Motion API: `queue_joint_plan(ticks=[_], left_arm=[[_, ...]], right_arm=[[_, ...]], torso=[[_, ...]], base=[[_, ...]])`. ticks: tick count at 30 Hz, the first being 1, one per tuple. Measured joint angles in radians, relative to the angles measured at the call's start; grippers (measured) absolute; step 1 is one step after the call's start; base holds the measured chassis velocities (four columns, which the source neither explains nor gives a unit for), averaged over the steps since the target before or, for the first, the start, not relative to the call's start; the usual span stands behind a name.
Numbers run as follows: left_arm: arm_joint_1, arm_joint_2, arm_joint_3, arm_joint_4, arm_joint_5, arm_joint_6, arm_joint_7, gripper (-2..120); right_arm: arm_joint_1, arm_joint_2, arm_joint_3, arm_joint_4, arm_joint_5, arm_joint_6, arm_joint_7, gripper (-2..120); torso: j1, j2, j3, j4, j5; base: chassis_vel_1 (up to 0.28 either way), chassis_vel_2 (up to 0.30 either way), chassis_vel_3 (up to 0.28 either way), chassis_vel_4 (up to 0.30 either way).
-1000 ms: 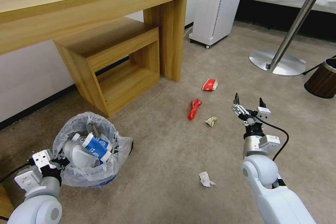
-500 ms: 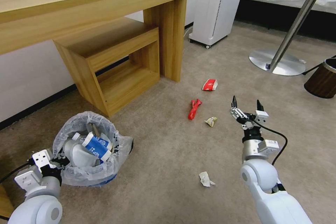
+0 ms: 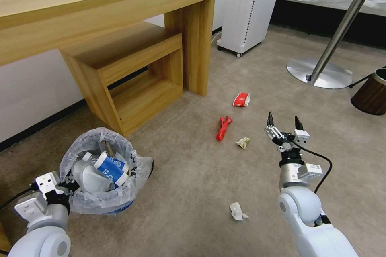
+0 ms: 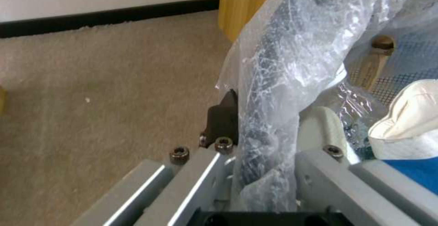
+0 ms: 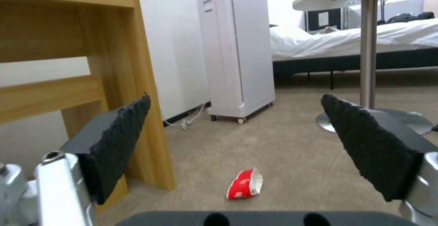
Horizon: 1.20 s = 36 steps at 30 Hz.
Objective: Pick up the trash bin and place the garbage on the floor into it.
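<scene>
Bin (image 3: 102,172) sits on the carpet (image 3: 193,176), left gripper (image 4: 260,133) fingers clamped on its bagged rim. Right gripper (image 3: 283,126) hovers, fingers spread, over open floor near 4 scraps; bin's base mostly hidden.

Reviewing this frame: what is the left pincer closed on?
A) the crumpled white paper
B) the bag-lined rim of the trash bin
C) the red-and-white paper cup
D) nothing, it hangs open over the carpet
B: in the left wrist view the left pincer has its fingers on either side of the plastic-covered rim of the trash bin.
</scene>
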Motion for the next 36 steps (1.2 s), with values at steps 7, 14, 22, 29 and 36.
queue_joint_plan(ticks=[7,14,22,29,36], left_arm=[[-0.001,-0.005,0.003,0.000,0.004,-0.008,0.001,1],[-0.003,-0.005,0.003,0.002,0.004,-0.008,0.001,1],[-0.007,-0.005,0.003,0.008,0.004,-0.008,0.001,1],[-0.006,-0.007,0.005,0.010,0.004,-0.011,0.001,1],[-0.003,-0.004,-0.001,0.011,0.004,-0.014,0.001,1]], right_arm=[[0.003,-0.003,-0.003,-0.001,0.001,0.003,-0.001,99],[0.010,-0.001,-0.011,-0.006,0.002,0.003,-0.001,99],[0.011,0.000,-0.012,-0.012,0.001,0.005,-0.003,99],[0.012,0.003,-0.019,-0.019,-0.004,0.021,-0.008,100],[0.016,0.008,-0.025,-0.025,-0.010,0.031,-0.013,100]], torso=[[0.000,0.000,0.000,-0.0001,-0.0001],[0.000,0.000,0.000,-0.0001,-0.0002],[0.000,0.000,0.000,-0.0001,-0.0001],[0.000,0.000,0.000,-0.0001,-0.0002],[0.000,0.000,0.000,-0.0001,-0.0002]], base=[[-0.101,0.106,0.117,-0.087],[-0.051,0.061,0.044,-0.057],[-0.079,0.066,0.072,-0.073],[-0.078,0.066,0.078,-0.073],[-0.023,0.023,0.021,-0.022]])
